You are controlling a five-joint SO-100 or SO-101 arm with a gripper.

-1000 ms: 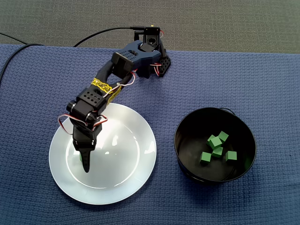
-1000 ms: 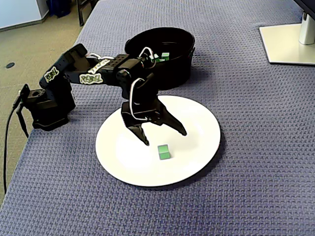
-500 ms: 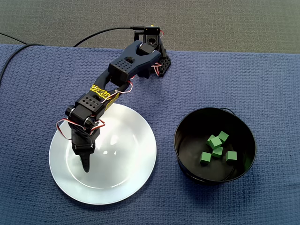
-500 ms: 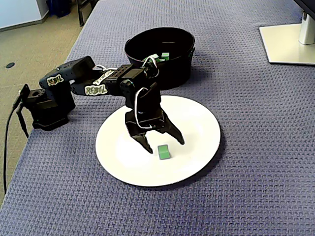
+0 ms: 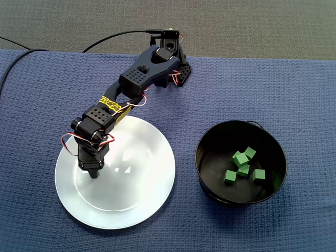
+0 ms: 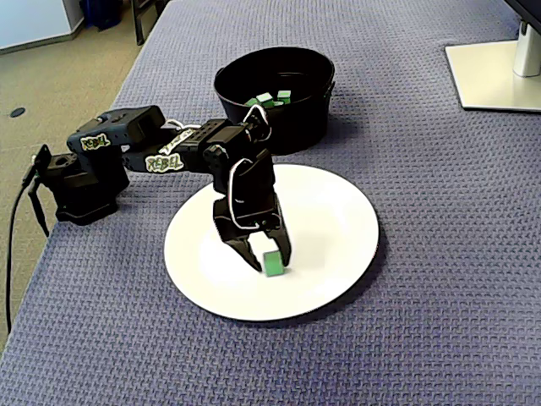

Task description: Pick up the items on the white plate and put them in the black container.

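Note:
In both fixed views my gripper point(image 6: 270, 260) is down on the white plate point(image 6: 338, 220), its jaws closed in against the two sides of a small green cube point(image 6: 273, 264) that rests on the plate. From above, the gripper point(image 5: 93, 172) covers the cube over the left part of the plate point(image 5: 136, 189). The black container point(image 5: 200, 167) stands to the right of the plate with several green cubes point(image 5: 242, 163) in it; from the side the container point(image 6: 287, 127) lies behind the arm.
The arm's base point(image 5: 176, 71) sits at the far edge of the blue cloth, with a black cable point(image 5: 105, 39) running off to the left. A white monitor stand point(image 6: 494, 76) stands at the top right of the side view.
The gripper has come down onto the plate and its wide-spread jaws have closed in on the green cube. The arm has stretched out lower over the plate.

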